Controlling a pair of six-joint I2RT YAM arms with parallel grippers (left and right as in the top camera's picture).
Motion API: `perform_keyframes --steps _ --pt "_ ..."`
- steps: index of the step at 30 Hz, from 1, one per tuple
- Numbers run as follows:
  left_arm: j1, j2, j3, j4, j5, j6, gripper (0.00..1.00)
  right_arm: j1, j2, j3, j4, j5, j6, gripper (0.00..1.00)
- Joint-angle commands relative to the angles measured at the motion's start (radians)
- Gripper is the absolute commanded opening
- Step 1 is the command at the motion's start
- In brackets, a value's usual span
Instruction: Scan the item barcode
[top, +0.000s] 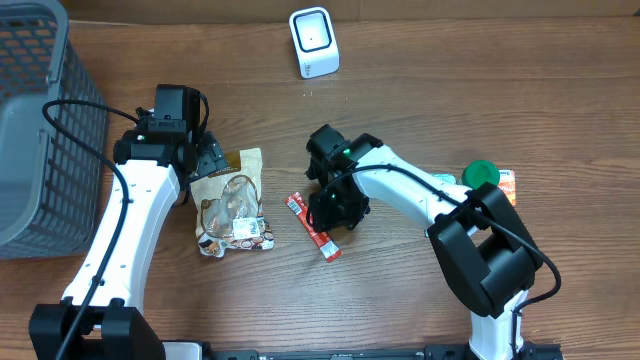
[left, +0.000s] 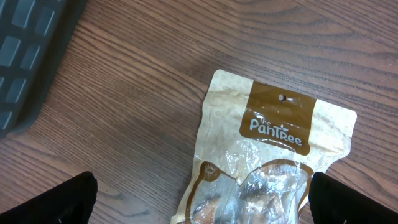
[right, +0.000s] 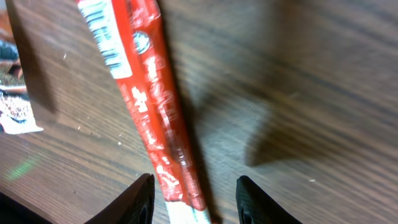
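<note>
A long red stick packet (top: 315, 228) lies flat on the wooden table; in the right wrist view the red stick packet (right: 149, 106) runs down between the fingers. My right gripper (top: 335, 205) (right: 194, 186) hovers over its near end, open, with a gap on each side of the packet. A tan and clear snack bag (top: 232, 205) (left: 273, 155) lies to the left. My left gripper (top: 210, 160) (left: 202, 196) stands wide open over the bag's upper part, without touching it. The white scanner (top: 314, 42) stands at the back of the table.
A grey mesh basket (top: 40, 120) (left: 31, 50) fills the far left. A green-capped item (top: 481, 174) and an orange pack (top: 507, 185) lie at the right, beside the right arm. The snack bag's corner (right: 12, 93) shows at the left edge of the right wrist view.
</note>
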Motion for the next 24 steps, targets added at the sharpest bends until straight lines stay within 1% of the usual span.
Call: perform_keyframes --steps 1,6,14,17,21,24 --pt "-0.001 -0.020 0.017 -0.002 0.000 0.008 1.00 0.010 -0.005 -0.006 -0.018 0.022 -0.019 0.43" --pt "-0.001 -0.020 0.017 -0.002 0.000 0.008 1.00 0.032 -0.005 -0.006 -0.048 0.104 -0.014 0.43" --pt "-0.001 -0.020 0.017 -0.002 0.000 0.008 1.00 0.095 -0.005 -0.006 -0.038 0.199 -0.012 0.42" --pt "-0.001 -0.020 0.017 -0.002 0.000 0.008 1.00 0.116 -0.005 -0.006 -0.034 0.252 0.008 0.39" --pt "-0.001 -0.020 0.017 -0.002 0.000 0.008 1.00 0.121 -0.005 -0.006 -0.033 0.309 0.061 0.27" --pt "-0.001 -0.020 0.017 -0.002 0.000 0.008 1.00 0.120 -0.005 -0.006 -0.032 0.315 0.061 0.26"
